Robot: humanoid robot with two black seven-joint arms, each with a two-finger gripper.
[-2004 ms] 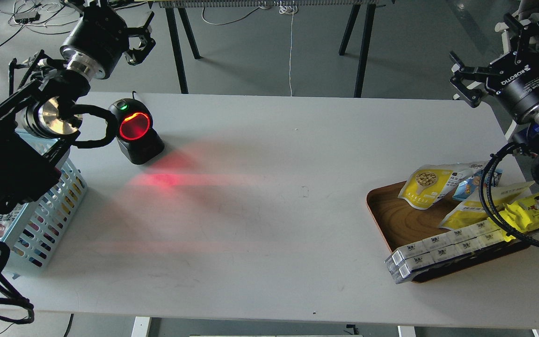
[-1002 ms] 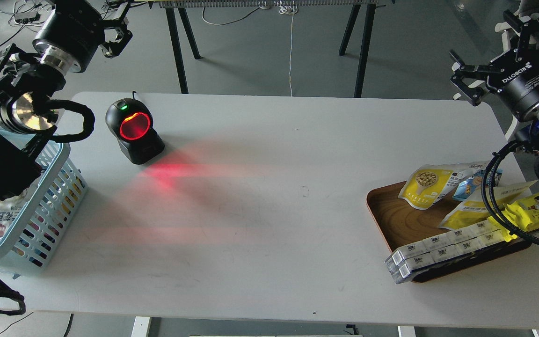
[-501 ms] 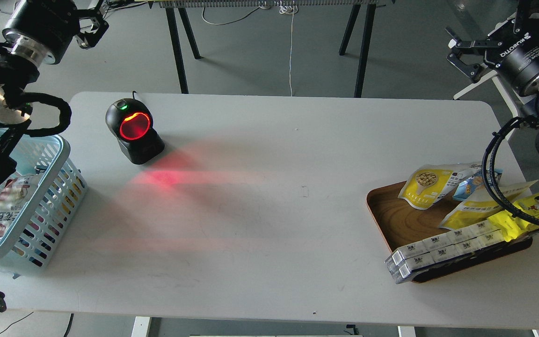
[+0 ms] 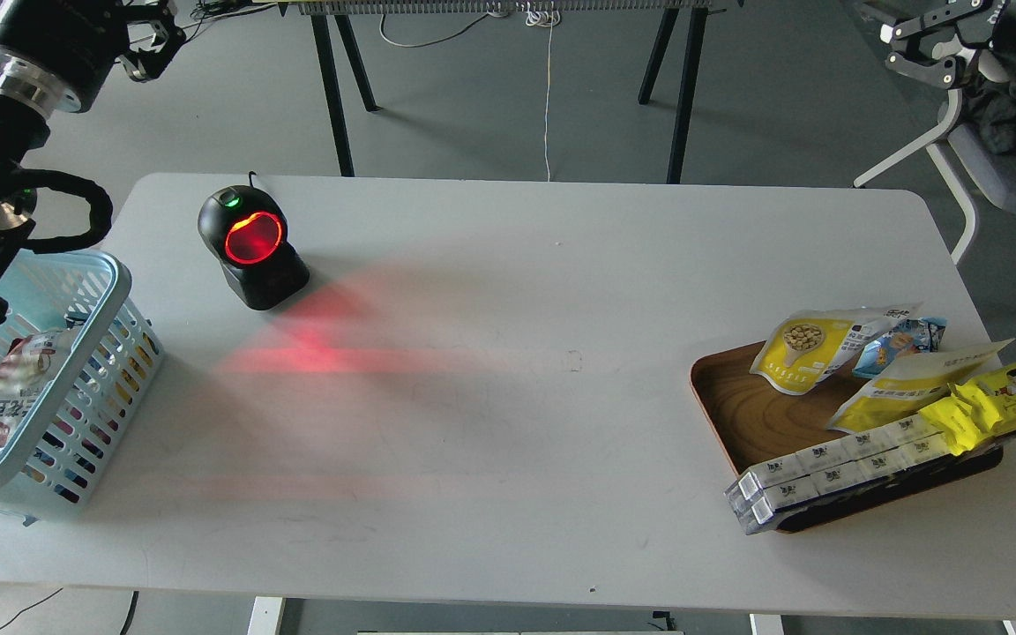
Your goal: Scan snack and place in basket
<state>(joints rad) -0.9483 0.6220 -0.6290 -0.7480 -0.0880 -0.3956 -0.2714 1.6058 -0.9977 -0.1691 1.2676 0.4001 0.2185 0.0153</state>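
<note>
Both arms are pulling back off the table's far corners. The right gripper (image 4: 914,40) is showing spread fingers; the left gripper (image 4: 148,40) I cannot tell. The snack (image 4: 803,351) is lying untouched on the tray (image 4: 750,414) at the right edge.

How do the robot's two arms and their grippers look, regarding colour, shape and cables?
Both arms are black. The left arm has a thick round black wrist segment with a shiny silver ring, a silver disc-shaped joint cap below it, and a looping black sheathed cable. The left gripper is black linkage fingers. The right gripper has black fingers too; pale lettering on its body is cut off at the edge.
</note>
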